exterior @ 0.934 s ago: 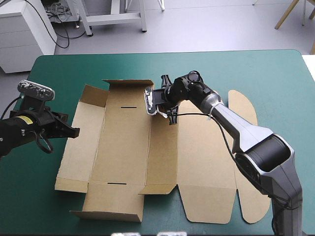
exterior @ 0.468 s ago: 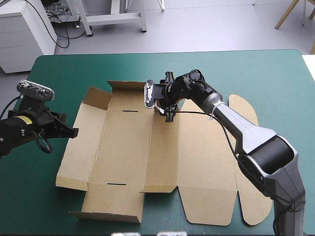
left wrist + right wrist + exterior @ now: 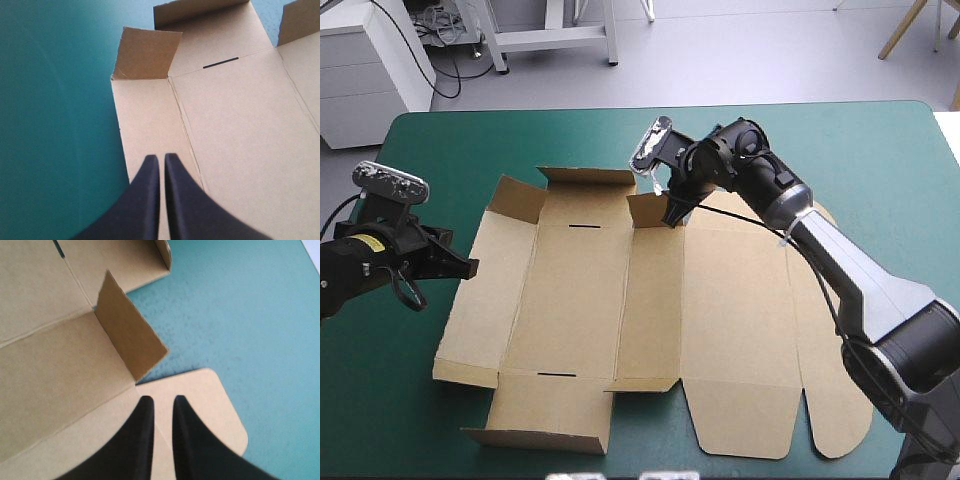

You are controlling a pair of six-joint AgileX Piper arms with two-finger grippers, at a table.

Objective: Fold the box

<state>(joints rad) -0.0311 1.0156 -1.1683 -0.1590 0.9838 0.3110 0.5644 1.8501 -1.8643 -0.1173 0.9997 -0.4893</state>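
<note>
Teal-green cover (image 3: 840,150) spans the tabletop, and on its middle we see the brown box (image 3: 730,320) lying opened out as a flat sheet, with only the small flaps (image 3: 588,177) along its far and near edges standing up. At the box's left edge the left jaws are closed, their black fingers (image 3: 142,200) meeting but for a hairline slit, over the side panel (image 3: 145,120) and gripping nothing. We find the right jaws all but closed too, a slim gap between the fingers (image 3: 137,440), empty, over a crease just beside a raised flap (image 3: 127,335) near the far edge.
</note>
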